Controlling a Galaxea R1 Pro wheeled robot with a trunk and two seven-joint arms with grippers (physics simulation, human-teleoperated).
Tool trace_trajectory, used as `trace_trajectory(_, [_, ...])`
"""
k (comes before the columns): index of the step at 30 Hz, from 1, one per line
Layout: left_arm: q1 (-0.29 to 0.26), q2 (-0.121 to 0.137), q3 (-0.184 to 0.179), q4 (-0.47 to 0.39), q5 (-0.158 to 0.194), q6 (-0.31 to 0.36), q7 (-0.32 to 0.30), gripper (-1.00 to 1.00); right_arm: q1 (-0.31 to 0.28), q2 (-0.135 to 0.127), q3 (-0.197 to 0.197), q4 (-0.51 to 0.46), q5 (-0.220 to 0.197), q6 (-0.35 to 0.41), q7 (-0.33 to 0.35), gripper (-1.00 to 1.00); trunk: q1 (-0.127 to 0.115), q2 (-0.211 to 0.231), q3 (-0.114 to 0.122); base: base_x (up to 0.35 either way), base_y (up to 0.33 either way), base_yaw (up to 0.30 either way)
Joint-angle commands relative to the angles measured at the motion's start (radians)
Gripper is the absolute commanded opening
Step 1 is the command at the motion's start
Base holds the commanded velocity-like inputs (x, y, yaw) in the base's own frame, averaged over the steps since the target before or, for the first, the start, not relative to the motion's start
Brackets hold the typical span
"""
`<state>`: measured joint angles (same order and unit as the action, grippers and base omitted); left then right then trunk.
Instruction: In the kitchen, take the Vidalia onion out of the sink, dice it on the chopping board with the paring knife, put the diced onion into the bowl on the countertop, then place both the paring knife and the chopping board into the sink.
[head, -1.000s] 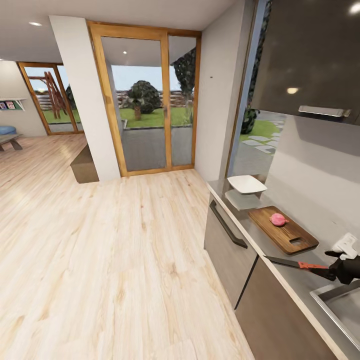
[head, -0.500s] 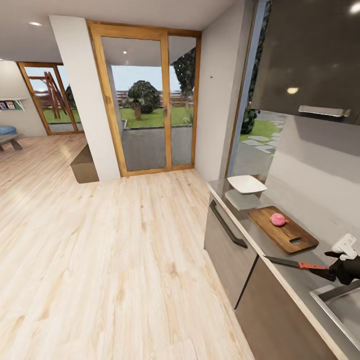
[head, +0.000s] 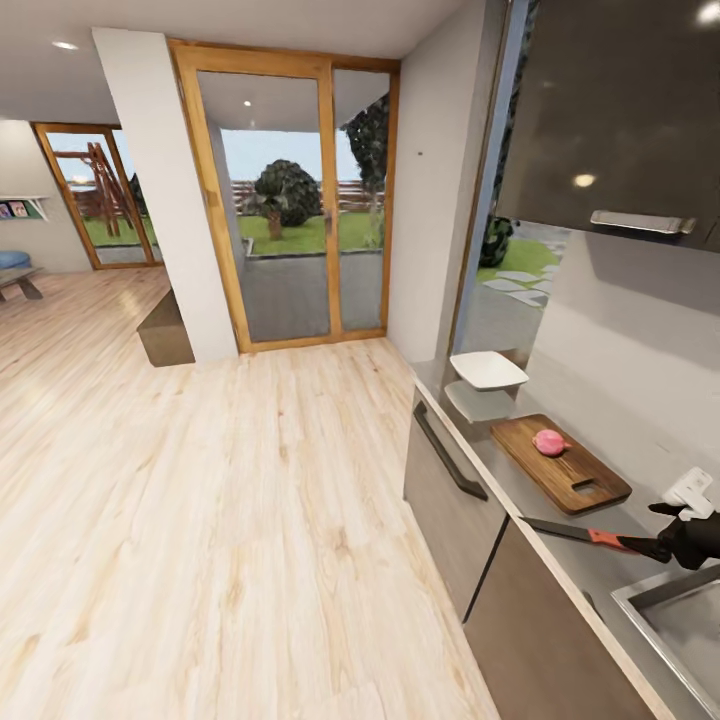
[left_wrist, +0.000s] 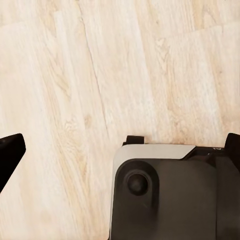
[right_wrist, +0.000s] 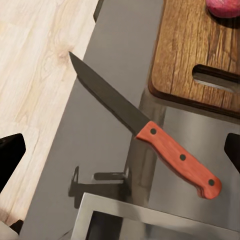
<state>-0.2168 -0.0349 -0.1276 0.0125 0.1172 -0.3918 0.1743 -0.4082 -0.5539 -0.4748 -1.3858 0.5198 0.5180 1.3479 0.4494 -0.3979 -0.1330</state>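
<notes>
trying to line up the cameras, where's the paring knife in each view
Head view: paring knife at lower right, on the countertop between chopping board and sink.
Right wrist view: knife central, lying diagonally.
Left wrist view: wooden floor, no knife.
Shared landmark: the board's handle slot.

The right gripper (head: 668, 546) shows at the far right of the head view, a black wrist and fingers reaching in from the right edge, held low and pointing left. In the right wrist view its two dark fingertips (right_wrist: 11, 159) stand wide apart at either side, jaws parted, nothing between them. In the left wrist view the left gripper's fingertips (left_wrist: 10, 156) are likewise spread wide, pointing straight down.
</notes>
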Motion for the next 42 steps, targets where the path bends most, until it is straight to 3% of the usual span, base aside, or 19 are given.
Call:
trace_trajectory(1, [-0.001,0.0,-0.009,0.001,0.01,-0.004,0.002,1.0,-0.001,0.0,-0.001,-0.001,0.005,0.01,0.007,1.0,0.001,-0.002,-0.002,0.009,-0.013,0.0])
trace_trajectory(32, [-0.001,0.0,-0.009,0.001,0.01,-0.004,0.002,1.0,-0.001,0.005,0.004,-0.001,0.006,0.01,0.007,1.0,0.001,-0.002,-0.002,0.024,-0.001,0.0])
trace_trajectory(42, [-0.001,0.0,-0.009,0.001,0.01,-0.004,0.002,1.0,-0.001,0.005,0.004,-0.001,0.006,0.01,0.007,1.0,0.001,-0.002,-0.002,0.0,-0.117,0.0])
